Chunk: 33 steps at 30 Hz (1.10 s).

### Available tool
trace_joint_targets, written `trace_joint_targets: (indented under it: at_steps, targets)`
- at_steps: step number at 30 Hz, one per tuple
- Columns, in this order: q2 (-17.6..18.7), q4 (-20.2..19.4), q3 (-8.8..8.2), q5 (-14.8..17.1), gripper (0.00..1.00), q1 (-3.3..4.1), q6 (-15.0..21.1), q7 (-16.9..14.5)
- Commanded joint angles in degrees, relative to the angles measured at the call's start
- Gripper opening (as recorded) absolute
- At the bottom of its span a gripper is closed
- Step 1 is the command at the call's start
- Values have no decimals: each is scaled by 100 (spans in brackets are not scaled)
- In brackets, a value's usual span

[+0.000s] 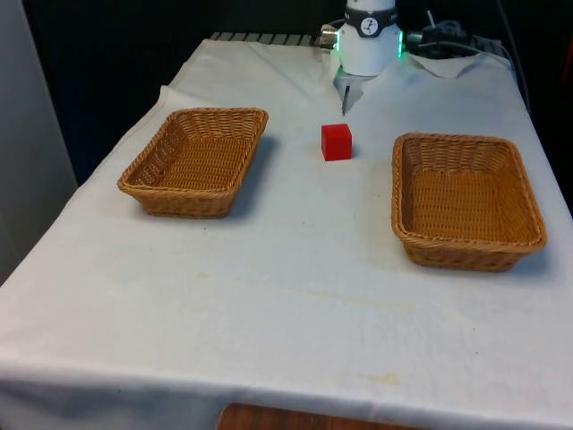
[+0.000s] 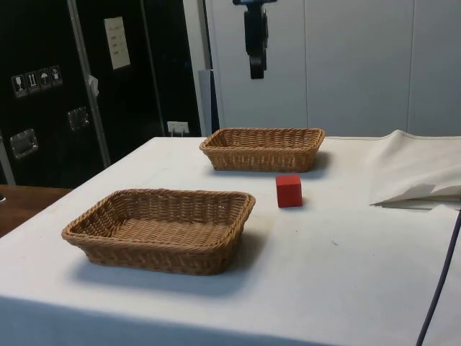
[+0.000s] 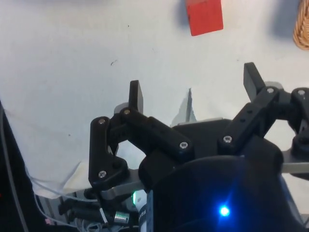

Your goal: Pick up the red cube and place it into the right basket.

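Note:
The red cube [image 1: 337, 141] rests on the white cloth between the two wicker baskets, a little towards the robot's end. The right basket [image 1: 466, 199] stands at the front view's right and holds nothing; it is the nearer basket [image 2: 162, 227] in the side view. My gripper [image 2: 256, 71] hangs high above the table, well apart from the cube [image 2: 289, 191]. In the wrist view the gripper [image 3: 194, 87] is open with nothing between its fingers, and the cube [image 3: 204, 17] lies on the cloth beyond the fingertips.
The left basket [image 1: 197, 159], also with nothing in it, stands at the front view's left. A raised cloth fold [image 1: 345, 94] sits behind the cube near the robot's base. A basket's rim [image 3: 302, 26] shows in the wrist view.

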Motion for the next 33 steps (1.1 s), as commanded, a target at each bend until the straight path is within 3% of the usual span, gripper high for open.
trace_joint_targets:
  at_steps: [1, 9, 10, 13, 16, 17, 20, 25, 26, 33]
  targets:
    - [-46, -86, -6, -52, 100, -29, 126, -23]
    - [-34, -516, -178, -17, 100, -86, 676, -327]
    - [-6, -441, -149, 0, 100, -69, 556, -281]
    - [-17, -699, -281, 6, 100, -92, 917, -476]
    - [0, -837, -367, 17, 100, -92, 1094, -584]
    - [0, -779, -338, 6, 100, -92, 985, -539]
    - [40, -963, -447, 29, 100, -92, 1278, -688]
    - [201, -1175, -584, 40, 100, -86, 1673, -900]
    - [189, -1140, -556, 11, 100, -97, 1576, -854]
    - [510, -1358, -733, 86, 100, -80, 2194, -1129]
